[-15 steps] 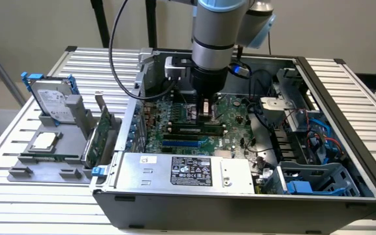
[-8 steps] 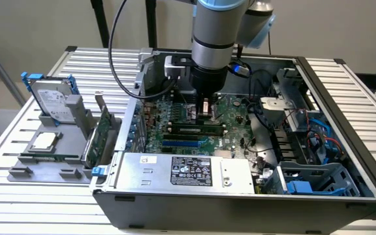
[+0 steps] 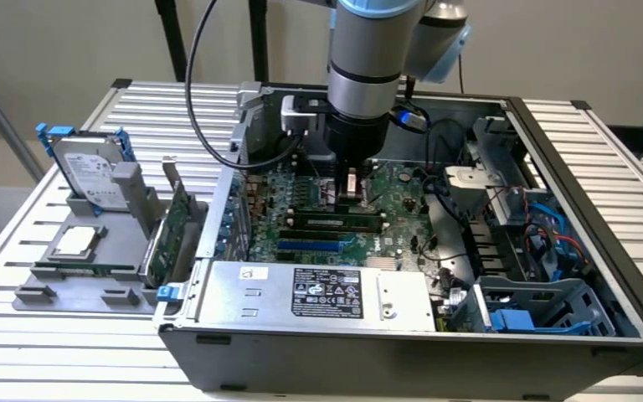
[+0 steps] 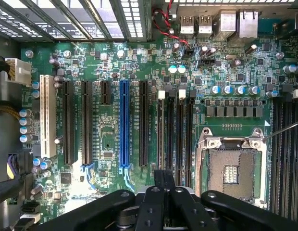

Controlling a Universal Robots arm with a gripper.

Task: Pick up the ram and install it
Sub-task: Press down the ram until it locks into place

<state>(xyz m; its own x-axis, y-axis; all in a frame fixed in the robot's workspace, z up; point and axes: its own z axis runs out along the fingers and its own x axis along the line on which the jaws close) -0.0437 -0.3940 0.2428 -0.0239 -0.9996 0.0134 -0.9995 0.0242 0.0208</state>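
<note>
- Ram (image 3: 87, 270) lies flat in a grey fixture (image 3: 76, 295) on the table (image 3: 31, 368), outside the case (image 3: 411, 360) on the exterior view's left, well apart from the end effector.
- Case sits open on the table, with the motherboard (image 3: 299, 197) exposed inside and a power supply (image 3: 299, 293) along its near wall.
- Arm (image 3: 367, 67) reaches straight down into the case; the end effector (image 3: 350, 186) hangs just above the motherboard, near the case's far wall.
- Wrist view: the end effector (image 4: 164, 180) is narrow, its dark fingertips (image 4: 158, 180) drawn together with nothing seen between them.
- Below those tips run the black memory slots (image 4: 175, 134), one of which already holds a stick.
- Blue slot (image 4: 124, 125) lies to one side of the memory slots, and the bare processor socket (image 4: 230, 168) to the other.
- Fixture also carries a hard drive (image 3: 84, 172) propped upright in a blue frame, a square chip (image 3: 76, 243), and a green card (image 3: 171, 230) standing on edge nearest the case.
</note>
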